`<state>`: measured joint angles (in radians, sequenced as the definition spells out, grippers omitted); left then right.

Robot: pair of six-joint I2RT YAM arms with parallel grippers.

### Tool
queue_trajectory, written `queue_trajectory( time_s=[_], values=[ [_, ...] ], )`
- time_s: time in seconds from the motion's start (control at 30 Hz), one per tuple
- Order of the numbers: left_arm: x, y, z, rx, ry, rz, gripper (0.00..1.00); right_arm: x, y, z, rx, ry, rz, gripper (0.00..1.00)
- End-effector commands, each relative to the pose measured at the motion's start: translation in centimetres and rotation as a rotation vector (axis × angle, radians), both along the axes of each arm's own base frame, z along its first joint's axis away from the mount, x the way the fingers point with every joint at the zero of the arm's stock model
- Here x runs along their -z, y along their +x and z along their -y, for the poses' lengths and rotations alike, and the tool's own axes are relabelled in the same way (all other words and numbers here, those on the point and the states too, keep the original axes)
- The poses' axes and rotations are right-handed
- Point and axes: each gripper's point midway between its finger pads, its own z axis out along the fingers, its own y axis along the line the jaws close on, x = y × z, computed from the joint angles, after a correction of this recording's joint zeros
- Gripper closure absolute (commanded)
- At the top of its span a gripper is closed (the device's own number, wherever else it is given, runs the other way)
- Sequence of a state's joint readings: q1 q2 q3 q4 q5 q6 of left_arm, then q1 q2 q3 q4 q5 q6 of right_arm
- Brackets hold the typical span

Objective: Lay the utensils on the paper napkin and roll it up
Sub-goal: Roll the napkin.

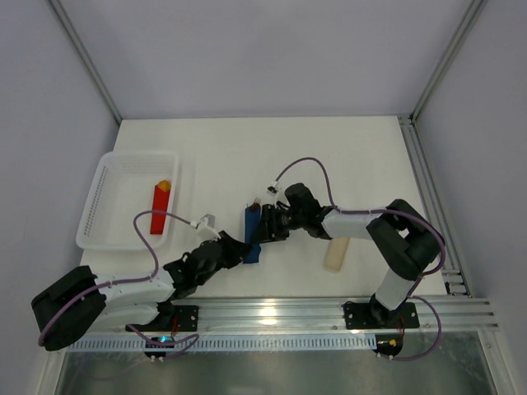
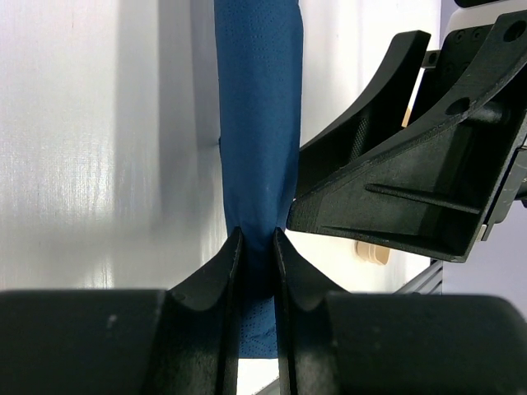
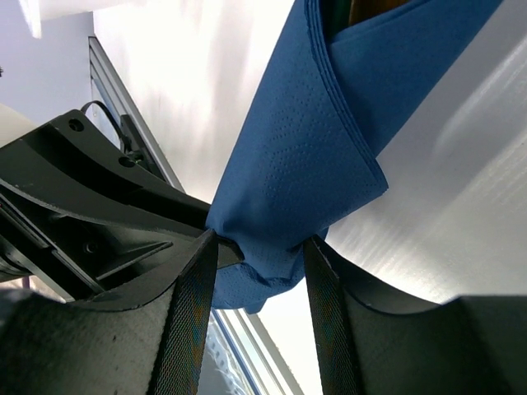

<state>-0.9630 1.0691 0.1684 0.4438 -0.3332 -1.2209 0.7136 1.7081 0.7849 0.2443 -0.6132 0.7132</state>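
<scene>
The paper napkin (image 1: 252, 234) is a narrow dark blue roll lying at the table's middle, between the two arms. My left gripper (image 2: 257, 247) is shut on its near end, with the blue paper pinched between both fingers. From the right, my right gripper (image 3: 259, 247) straddles the same roll (image 3: 329, 140), and the paper touches both mesh pads, crumpled between them. The utensils are wrapped inside. A sliver of copper-brown and dark metal (image 3: 370, 8) shows in the roll's open fold, and their ends stick out of its far end. In the left wrist view the roll (image 2: 259, 123) runs straight away from the jaws.
A white perforated basket (image 1: 107, 185) at the left holds a red block with an orange tip (image 1: 160, 207). A pale beige bar (image 1: 336, 253) lies right of the grippers. The right gripper's black body (image 2: 412, 164) crowds the left one. A metal rail (image 1: 329, 309) runs along the near edge.
</scene>
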Motion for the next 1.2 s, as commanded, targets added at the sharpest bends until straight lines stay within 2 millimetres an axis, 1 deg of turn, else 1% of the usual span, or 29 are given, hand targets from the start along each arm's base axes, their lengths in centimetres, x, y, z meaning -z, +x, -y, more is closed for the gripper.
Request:
queue_trajectory(
  time_s=[0.0,0.33,0.5,0.63,0.73,0.8,0.93,1.0,1.17],
  values=[
    [-2.4,0.9,0.7,-0.013,-0.041,0.065,1.00,-2.8,0.3,-1.3,-0.018,0.093,0.052,0.50],
    [-3.2,0.9,0.7,-0.015,-0.065,0.078,1.00,-2.3,0.5,-1.6,-0.022,0.096,0.045,0.50],
    [-3.6,0.9,0.3,-0.022,-0.066,0.089,1.00,-1.8,0.6,-1.1,-0.011,0.064,0.053,0.49],
    [-3.5,0.8,0.2,-0.023,-0.067,0.087,1.00,-2.2,0.9,-1.3,-0.014,0.069,0.068,0.49],
    [-3.4,0.7,0.2,-0.020,-0.066,0.084,1.00,-2.6,1.5,-1.3,-0.008,0.077,0.079,0.48],
    [-3.4,0.7,0.3,-0.017,-0.070,0.085,1.00,-2.5,1.6,-1.3,-0.007,0.072,0.080,0.46],
    [-3.6,0.7,0.3,-0.018,-0.072,0.090,1.00,-2.3,2.0,-1.2,-0.002,0.072,0.089,0.45],
    [-3.3,0.7,0.4,-0.017,-0.067,0.085,1.00,-1.7,2.1,-1.3,-0.002,0.067,0.074,0.45],
    [-2.9,0.6,0.5,-0.012,-0.071,0.078,1.00,-1.3,2.2,-1.6,-0.006,0.093,0.048,0.45]
  ],
)
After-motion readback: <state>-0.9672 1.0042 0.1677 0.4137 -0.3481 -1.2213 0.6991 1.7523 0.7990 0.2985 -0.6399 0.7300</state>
